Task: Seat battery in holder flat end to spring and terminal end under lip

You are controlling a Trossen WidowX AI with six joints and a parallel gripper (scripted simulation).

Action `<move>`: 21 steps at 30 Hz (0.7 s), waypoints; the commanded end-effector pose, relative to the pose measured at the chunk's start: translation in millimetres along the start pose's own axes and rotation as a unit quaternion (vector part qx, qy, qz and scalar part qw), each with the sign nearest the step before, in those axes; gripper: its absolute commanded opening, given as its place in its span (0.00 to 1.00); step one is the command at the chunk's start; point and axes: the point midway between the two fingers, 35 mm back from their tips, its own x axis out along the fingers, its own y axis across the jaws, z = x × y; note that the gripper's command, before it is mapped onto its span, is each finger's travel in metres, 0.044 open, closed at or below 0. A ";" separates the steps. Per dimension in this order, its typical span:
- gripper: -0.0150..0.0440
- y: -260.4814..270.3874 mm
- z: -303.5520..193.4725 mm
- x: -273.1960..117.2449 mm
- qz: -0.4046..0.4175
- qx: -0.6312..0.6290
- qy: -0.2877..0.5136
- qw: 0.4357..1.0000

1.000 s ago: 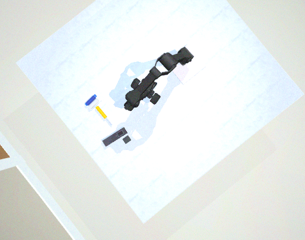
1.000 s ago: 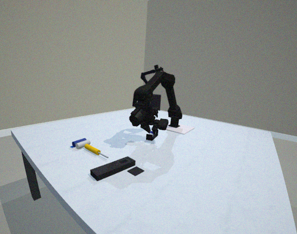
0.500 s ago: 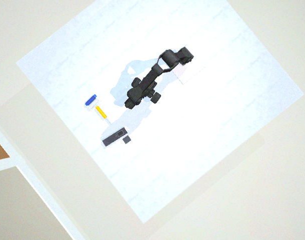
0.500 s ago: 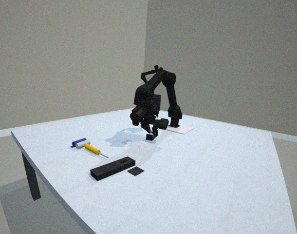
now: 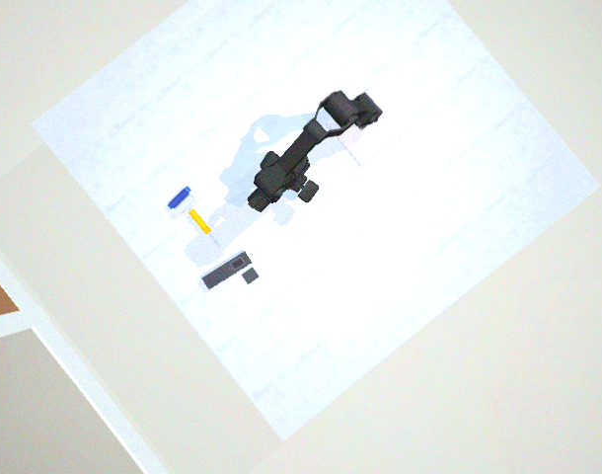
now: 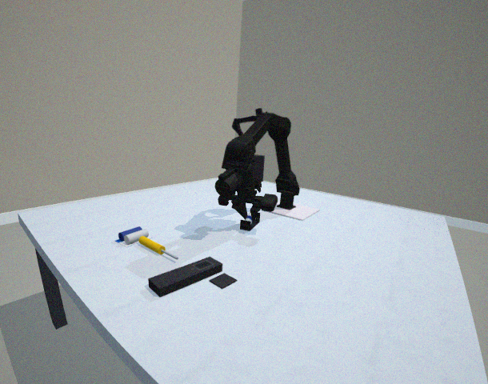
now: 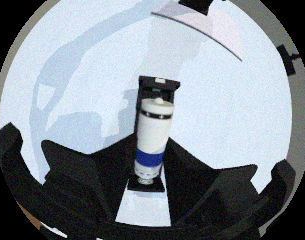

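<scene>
The battery point(image 7: 153, 131) point(image 6: 248, 218), white with a blue band, is in the black holder point(image 7: 146, 186) point(image 6: 246, 225). Its flat end is at the spring point(image 7: 146, 179) in the wrist view. Its terminal end looks raised, with a gap showing between it and the lip point(image 7: 168, 84); it is not under the lip. The battery leans slightly relative to the holder. My gripper point(image 7: 151, 139) is shut on the battery, one finger on each side near the blue band. The top view hides the holder and battery beneath the arm.
A yellow screwdriver point(image 5: 199, 221) point(image 6: 151, 244) lies near a blue cylinder point(image 5: 179, 197) point(image 6: 130, 233) and a white cylinder point(image 6: 137, 236). A long black case point(image 5: 217, 276) point(image 6: 182, 278) lies beside a small black square point(image 5: 250, 276) point(image 6: 223, 280). A pale plate point(image 6: 302, 213) point(image 7: 224, 37) is at the arm's base.
</scene>
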 end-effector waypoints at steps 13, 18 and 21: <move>0.39 0.4 -3.7 1.3 -0.002 -0.004 0.054 0.999; 0.39 0.5 -3.1 2.2 -0.002 -0.004 0.067 0.998; 0.39 0.5 -2.7 2.7 -0.002 -0.004 0.075 0.997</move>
